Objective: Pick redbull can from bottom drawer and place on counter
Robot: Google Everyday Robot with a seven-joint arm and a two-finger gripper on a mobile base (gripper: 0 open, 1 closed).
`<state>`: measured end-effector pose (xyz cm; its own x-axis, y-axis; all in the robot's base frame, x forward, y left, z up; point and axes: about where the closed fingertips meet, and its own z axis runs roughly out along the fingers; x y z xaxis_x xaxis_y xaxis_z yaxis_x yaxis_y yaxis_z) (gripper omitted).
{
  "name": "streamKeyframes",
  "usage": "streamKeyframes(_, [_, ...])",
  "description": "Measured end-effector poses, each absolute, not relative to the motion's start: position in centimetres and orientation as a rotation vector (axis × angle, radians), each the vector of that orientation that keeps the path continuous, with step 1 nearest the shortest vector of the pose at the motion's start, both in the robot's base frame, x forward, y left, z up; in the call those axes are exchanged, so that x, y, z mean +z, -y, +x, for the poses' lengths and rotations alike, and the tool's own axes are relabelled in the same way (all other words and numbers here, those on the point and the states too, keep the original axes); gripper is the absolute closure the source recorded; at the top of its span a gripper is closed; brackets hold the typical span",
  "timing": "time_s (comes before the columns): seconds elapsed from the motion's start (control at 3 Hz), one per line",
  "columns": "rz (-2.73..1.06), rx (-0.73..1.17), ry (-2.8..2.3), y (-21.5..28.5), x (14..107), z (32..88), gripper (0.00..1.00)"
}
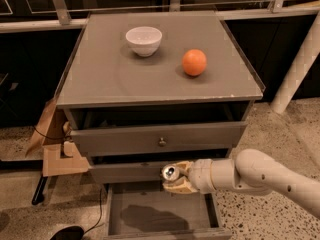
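Observation:
The redbull can (170,173) shows its silver top with pull tab and is held in my gripper (177,178), whose pale fingers (181,186) close around it. The can hangs above the open bottom drawer (165,215), a shallow grey box with a bare floor, in front of the middle drawer's face. My white arm (260,175) reaches in from the right. The counter (100,79) is the flat grey cabinet top above.
A white bowl (144,40) and an orange (194,62) sit on the counter. The top drawer (159,139) with a knob is pulled out slightly. A cardboard box (59,154) stands at the left on the speckled floor. A white post (299,64) rises at the right.

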<state>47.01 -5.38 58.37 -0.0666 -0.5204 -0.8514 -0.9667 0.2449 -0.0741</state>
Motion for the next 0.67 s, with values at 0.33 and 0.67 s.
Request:
streamKeyframes(0.33, [-1.312, 0.759, -1.636, 5.0, 65.5, 46.7, 1.0])
streamKeyframes(0.67, [-1.313, 0.758, -1.509, 3.7, 76.8, 46.8, 1.0])
